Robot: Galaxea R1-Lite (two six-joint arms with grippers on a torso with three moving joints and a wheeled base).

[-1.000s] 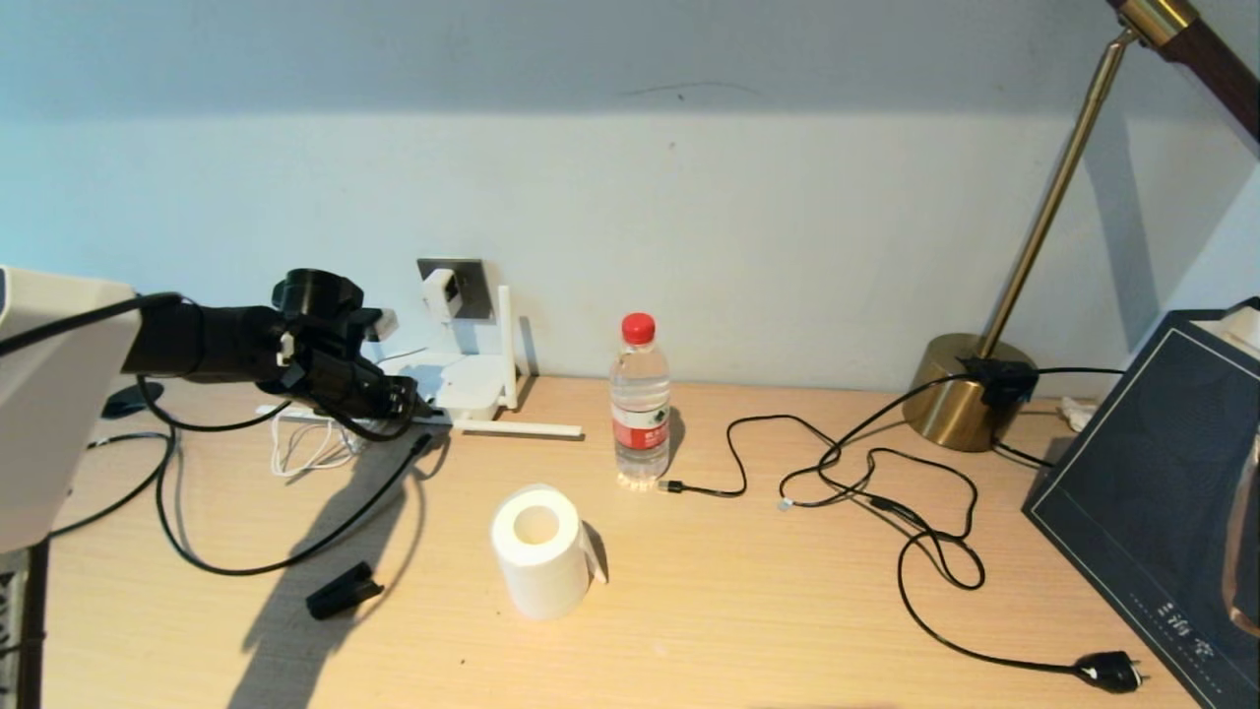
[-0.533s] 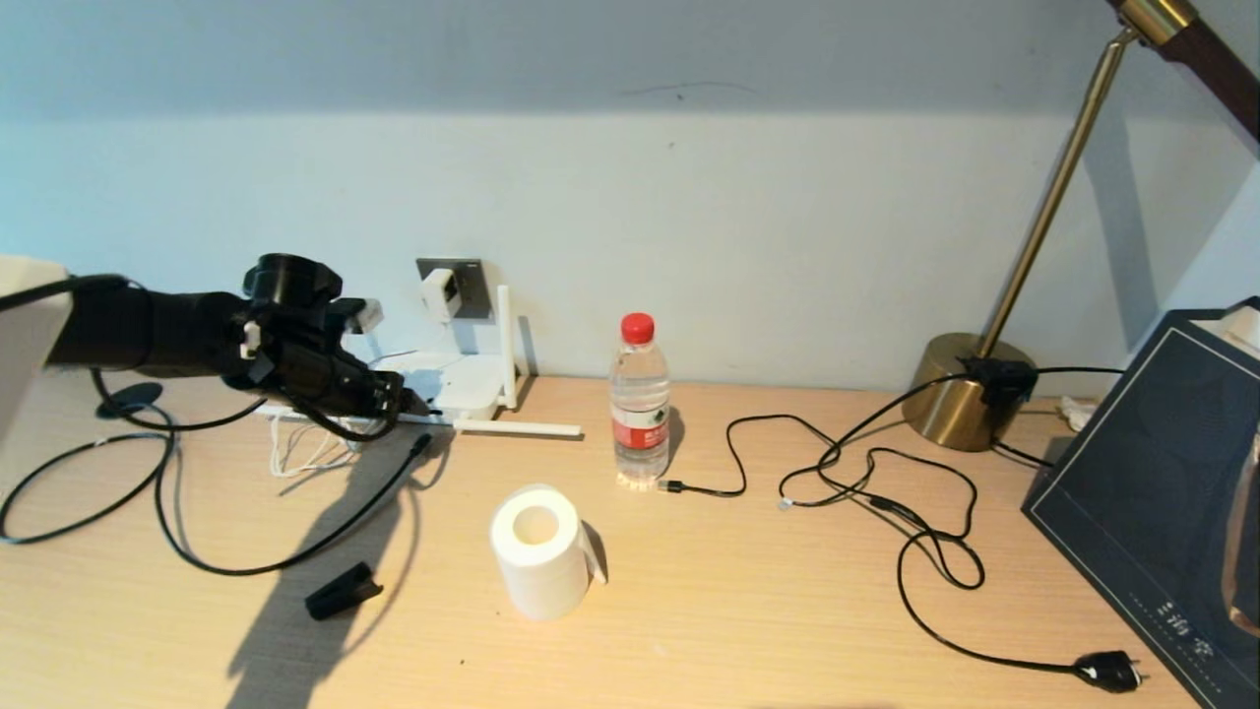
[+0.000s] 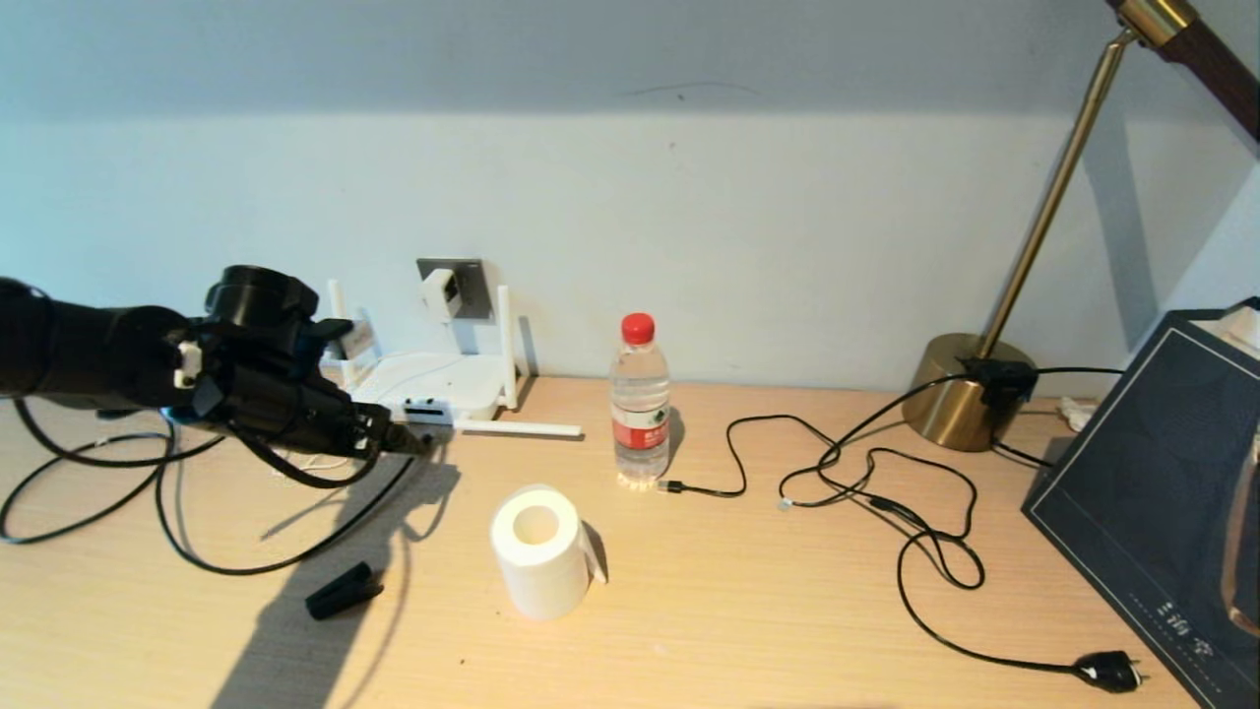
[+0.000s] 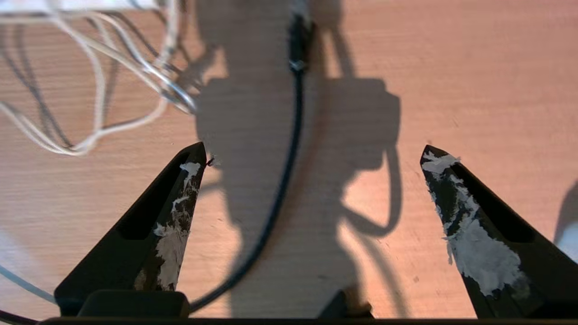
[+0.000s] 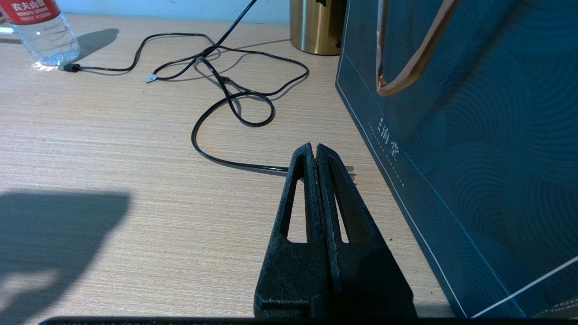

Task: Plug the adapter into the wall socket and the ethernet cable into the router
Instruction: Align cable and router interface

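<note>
Beside the router [image 3: 433, 379], left pincer [image 3: 399, 440] has withdrawn, spread empty.

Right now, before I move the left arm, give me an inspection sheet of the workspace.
Surface: wooden desk.
Job's things: adapter sits in wall socket; router below; ethernet cable lies unheld, running toward the router.
Clutter: paper roll, water bottle, gift bag.
Grippers: left claw open over the ethernet cable; right claw shut, beside the gift bag.
Cables: thin black cord sprawls right; white cord tangled near router.
Surroundings: brass lamp, pale wall.
</note>
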